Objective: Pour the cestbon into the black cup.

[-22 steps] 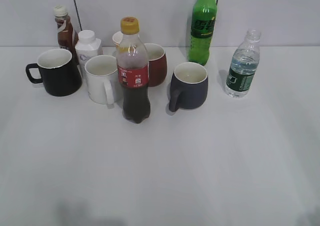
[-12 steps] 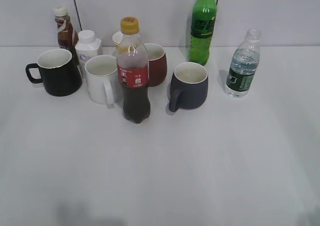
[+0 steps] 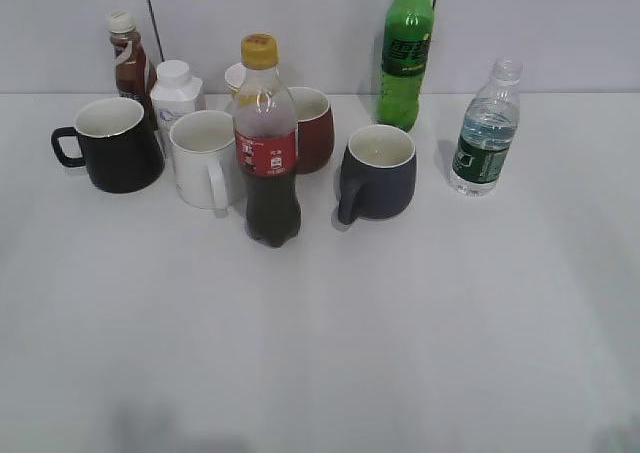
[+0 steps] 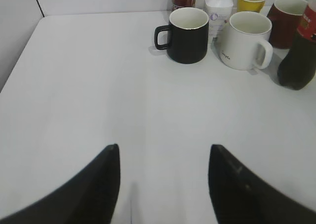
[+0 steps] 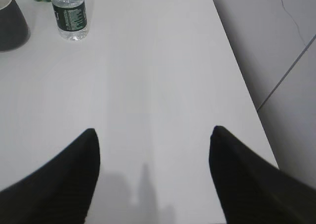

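Nearest the cameras, the left gripper [image 4: 163, 184] and the right gripper [image 5: 154, 174] hang over bare white table [image 3: 320, 353], the left partly open, the right spread wide, with nothing between their fingers. Further back a cola bottle [image 3: 267, 143] stands in front of the mugs; the dark blue-grey mug [image 3: 376, 173] sits right of it. The black cup [image 3: 112, 143] stands far left, upright, handle pointing left. The cestbon [image 3: 485, 128] stands well apart on the far right, cap off — thin clear plastic, likely light and squashy, so a gentle hold across the labelled middle seems safest.
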`<state>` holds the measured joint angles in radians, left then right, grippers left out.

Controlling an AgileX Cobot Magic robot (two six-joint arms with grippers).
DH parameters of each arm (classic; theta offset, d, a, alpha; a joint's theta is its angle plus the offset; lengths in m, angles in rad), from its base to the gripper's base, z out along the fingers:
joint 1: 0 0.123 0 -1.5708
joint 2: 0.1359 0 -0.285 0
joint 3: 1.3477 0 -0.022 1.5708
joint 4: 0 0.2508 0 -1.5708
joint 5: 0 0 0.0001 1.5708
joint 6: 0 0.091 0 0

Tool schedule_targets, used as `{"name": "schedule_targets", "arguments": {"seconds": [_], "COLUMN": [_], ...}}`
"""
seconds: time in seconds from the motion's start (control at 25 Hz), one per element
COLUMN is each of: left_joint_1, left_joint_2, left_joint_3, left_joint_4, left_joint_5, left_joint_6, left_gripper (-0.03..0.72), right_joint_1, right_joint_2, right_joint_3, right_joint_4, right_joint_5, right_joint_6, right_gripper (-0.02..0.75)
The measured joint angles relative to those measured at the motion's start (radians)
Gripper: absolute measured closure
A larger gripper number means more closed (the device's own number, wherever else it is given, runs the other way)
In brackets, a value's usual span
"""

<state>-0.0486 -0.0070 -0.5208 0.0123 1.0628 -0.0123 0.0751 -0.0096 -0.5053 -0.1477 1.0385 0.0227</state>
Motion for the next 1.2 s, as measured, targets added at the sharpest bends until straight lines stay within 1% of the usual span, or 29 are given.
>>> {"name": "schedule_targets", "arguments": {"seconds": [0.36,0.48,0.52,0.56,0.64,0.76,0.84,0.88,0.96,1.08,1.2], "left_joint_1": [0.0,0.0,0.0,0.0,0.0,0.0,0.009,0.014,0.035,0.058,0.063], "left_joint_2": [0.0,0.003,0.014,0.028,0.071,0.199,0.343,0.413,0.6,0.905,1.128], "left_joint_3": [0.0,-0.012,-0.02,-0.022,-0.011,0.058,0.116,0.136,0.152,0.157,0.158], "left_joint_4": [-0.001,-0.012,-0.012,-0.012,0.004,0.061,0.078,0.072,0.041,-0.033,-0.053], "left_joint_5": [0.0,-0.018,-0.064,-0.142,-0.355,-0.798,-1.096,-1.214,-1.395,-1.644,-1.814], "left_joint_6": [0.0,0.0,0.0,0.0,0.0,0.0,0.0,0.0,0.0,0.0,0.0], "left_gripper": [0.251,0.267,0.28,0.295,0.328,0.371,0.381,0.384,0.386,0.385,0.374], "right_joint_1": [0.0,0.0,0.0,0.0,0.0,0.0,0.0,0.0,0.0,0.0,0.0], "right_joint_2": [0.0,0.0,0.0,0.0,0.0,0.0,0.0,0.0,0.0,0.0,0.0], "right_joint_3": [0.0,0.0,0.0,0.0,0.0,0.0,0.0,0.0,0.0,0.0,0.0], "right_joint_4": [0.0,0.0,0.0,0.0,0.0,0.0,0.0,0.0,0.0,0.0,0.0], "right_joint_5": [0.0,0.0,0.0,0.0,0.0,0.0,0.0,0.0,0.0,0.0,0.0], "right_joint_6": [0.0,0.0,0.0,0.0,0.0,0.0,0.0,0.0,0.0,0.0,0.0], "right_gripper": [0.203,0.203,0.203,0.203,0.203,0.203,0.203,0.203,0.203,0.203,0.203]}}
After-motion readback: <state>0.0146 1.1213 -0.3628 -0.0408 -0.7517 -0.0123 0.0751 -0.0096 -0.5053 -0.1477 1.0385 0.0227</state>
